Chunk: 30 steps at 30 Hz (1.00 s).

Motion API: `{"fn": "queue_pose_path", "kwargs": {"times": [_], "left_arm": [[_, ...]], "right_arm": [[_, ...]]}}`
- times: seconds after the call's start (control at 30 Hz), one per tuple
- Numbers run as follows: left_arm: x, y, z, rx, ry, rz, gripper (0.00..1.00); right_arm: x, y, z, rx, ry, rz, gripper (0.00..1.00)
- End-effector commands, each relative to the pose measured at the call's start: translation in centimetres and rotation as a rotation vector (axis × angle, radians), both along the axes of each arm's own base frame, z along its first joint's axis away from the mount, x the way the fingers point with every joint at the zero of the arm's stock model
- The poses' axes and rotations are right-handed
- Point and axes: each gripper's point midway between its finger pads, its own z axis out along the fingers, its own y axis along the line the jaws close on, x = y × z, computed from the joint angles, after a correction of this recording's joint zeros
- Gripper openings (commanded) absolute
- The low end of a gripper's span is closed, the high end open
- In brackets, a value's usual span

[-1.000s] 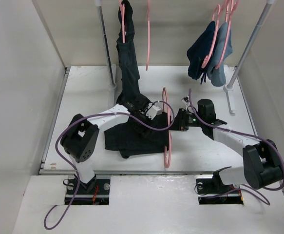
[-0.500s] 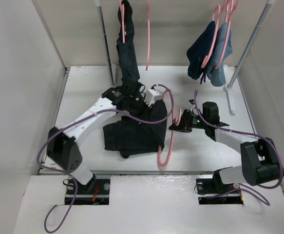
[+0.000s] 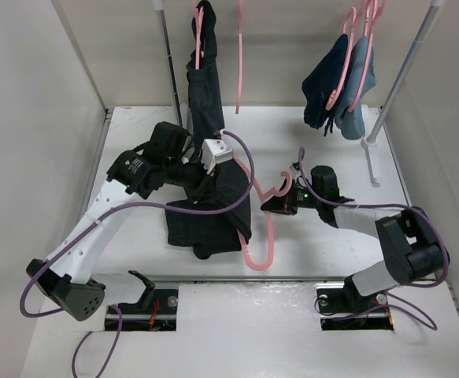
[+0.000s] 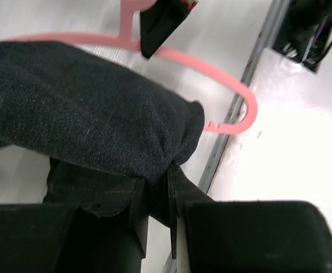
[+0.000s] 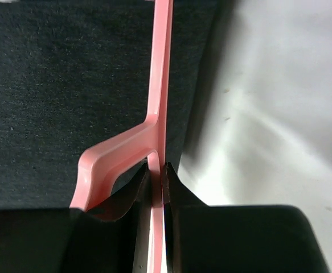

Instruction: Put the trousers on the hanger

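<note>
- My left gripper (image 4: pixel 167 185) is clenched on a fold of the trousers (image 3: pixel 205 220). In the left wrist view the black cloth is pinched between both fingers and bulges out past them.
- The trousers are on the table (image 3: pixel 331 150), left of centre. Most of the cloth is heaped toward the near edge, and one fold is lifted to my left jaws above the heap.
- My right gripper (image 5: pixel 157 173) is clamped on the hanger (image 3: pixel 267 228). The jaws are shut on the thin pink stem just below the bend, as the right wrist view shows.
- The hanger is right of the heap. Its hooked end is at my right jaws and its loop curves down toward the near edge.
- The pink bar touches the right side of the lifted fold. I cannot tell whether the cloth passes through the loop.
- In the left wrist view the pink arc runs beyond the bunched cloth, and its rounded end sits over the table's near rail.
- Far side, on the rack: a dark pair (image 3: pixel 204 87) hangs left of centre, with a spare pink hanger (image 3: pixel 238 63) just right of it. A navy garment (image 3: pixel 327 83) hangs at far right.
</note>
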Motion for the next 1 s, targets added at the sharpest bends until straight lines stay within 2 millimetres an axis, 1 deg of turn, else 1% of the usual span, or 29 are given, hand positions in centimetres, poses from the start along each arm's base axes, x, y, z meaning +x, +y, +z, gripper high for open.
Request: {"fn": "queue_pose_path", "kwargs": {"times": [0.0,0.03,0.07,0.1,0.13,0.17,0.2,0.23,0.27,0.3,0.33,0.37,0.4,0.43,0.47,0.5,0.53,0.57,0.6,0.63,0.67,0.73,0.77,0.8,0.83,0.87,0.9,0.93,0.97], "left_arm": [[0.4,1.8,1.6,0.002,-0.146,0.013,0.00],[0.7,2.7,0.9,0.042,-0.159,0.037,0.00],[1.4,4.3,-1.5,0.145,-0.165,0.086,0.00],[1.6,5.4,-3.0,0.208,-0.182,0.090,0.00],[1.7,6.8,-4.3,0.259,-0.192,0.116,0.00],[1.4,8.7,-7.8,0.362,-0.151,0.141,0.00],[1.2,9.5,-9.2,0.400,-0.145,0.139,0.00],[0.8,10.1,-10.4,0.426,-0.144,0.138,0.00],[0.7,10.7,-11.8,0.458,-0.128,0.141,0.00],[0.0,11.7,-14.1,0.505,-0.096,0.143,0.00],[0.4,11.7,-14.8,0.509,-0.110,0.154,0.00],[0.6,11.8,-15.8,0.518,-0.091,0.176,0.00],[0.7,11.8,-16.6,0.529,-0.080,0.186,0.05],[1.1,11.6,-17.4,0.525,-0.077,0.194,0.32],[1.4,11.5,-18.0,0.538,-0.057,0.206,0.45],[1.3,11.5,-18.4,0.541,-0.027,0.222,0.54],[1.2,10.7,-18.4,0.513,-0.007,0.199,0.60],[1.0,10.3,-18.3,0.499,0.009,0.184,0.63],[0.9,9.9,-17.9,0.480,0.015,0.172,0.65],[0.8,9.5,-17.4,0.457,0.020,0.159,0.65],[0.7,8.5,-15.2,0.386,-0.019,0.131,0.65],[0.8,7.6,-12.3,0.311,-0.085,0.106,0.65],[1.0,6.5,-9.5,0.232,-0.137,0.087,0.65],[0.7,6.0,-7.8,0.193,-0.164,0.061,0.65],[0.1,5.2,-5.9,0.141,-0.185,0.027,0.68],[-0.8,3.6,-2.3,0.041,-0.221,-0.041,0.77],[-1.7,2.8,-0.6,-0.005,-0.239,-0.086,0.81],[-2.7,1.8,0.9,-0.056,-0.203,-0.110,0.84],[-3.9,0.6,2.4,-0.106,-0.193,-0.166,0.87]], "right_arm": [[2.2,-1.7,-0.9,-0.126,-0.059,-0.139,0.00],[2.2,-2.0,0.0,-0.139,-0.097,-0.152,0.00],[2.4,-2.5,0.2,-0.162,-0.112,-0.180,0.00],[2.3,-2.9,0.7,-0.175,-0.123,-0.192,0.00],[1.5,-3.5,1.5,-0.196,-0.139,-0.198,0.00],[1.4,-3.9,2.2,-0.213,-0.154,-0.214,0.00],[1.7,-4.7,2.7,-0.247,-0.173,-0.252,0.00],[1.9,-5.0,4.3,-0.254,-0.206,-0.269,0.00],[1.1,-5.7,5.4,-0.276,-0.225,-0.278,0.00],[1.2,-6.1,6.3,-0.293,-0.244,-0.298,0.00],[1.3,-6.1,8.4,-0.276,-0.276,-0.305,0.00],[0.5,-6.1,9.3,-0.282,-0.289,-0.288,0.00],[0.3,-6.2,10.3,-0.281,-0.305,-0.286,0.00],[-0.2,-5.5,11.0,-0.275,-0.312,-0.261,0.00],[-0.6,-5.1,13.0,-0.262,-0.333,-0.250,0.00],[-0.9,-5.0,14.1,-0.261,-0.350,-0.252,0.00],[-0.8,-4.9,15.0,-0.268,-0.355,-0.271,0.00],[-1.3,-4.1,17.5,-0.247,-0.398,-0.258,0.00],[-2.2,-4.1,18.2,-0.253,-0.386,-0.256,0.00],[-2.5,-3.9,19.3,-0.247,-0.391,-0.260,0.00],[-3.1,-3.6,21.2,-0.235,-0.405,-0.264,0.00],[-3.8,-3.2,23.0,-0.215,-0.419,-0.269,0.00],[-3.9,-3.2,23.8,-0.211,-0.426,-0.286,0.00],[-4.3,-2.6,25.5,-0.180,-0.446,-0.277,0.00],[-4.7,-2.4,26.2,-0.165,-0.441,-0.281,0.00],[-4.6,-2.1,26.8,-0.154,-0.440,-0.287,0.00],[-4.9,-2.0,27.8,-0.136,-0.448,-0.295,0.00],[-5.1,-2.0,29.0,-0.124,-0.450,-0.303,0.00],[-4.9,-1.8,29.4,-0.126,-0.442,-0.312,0.00]]}}
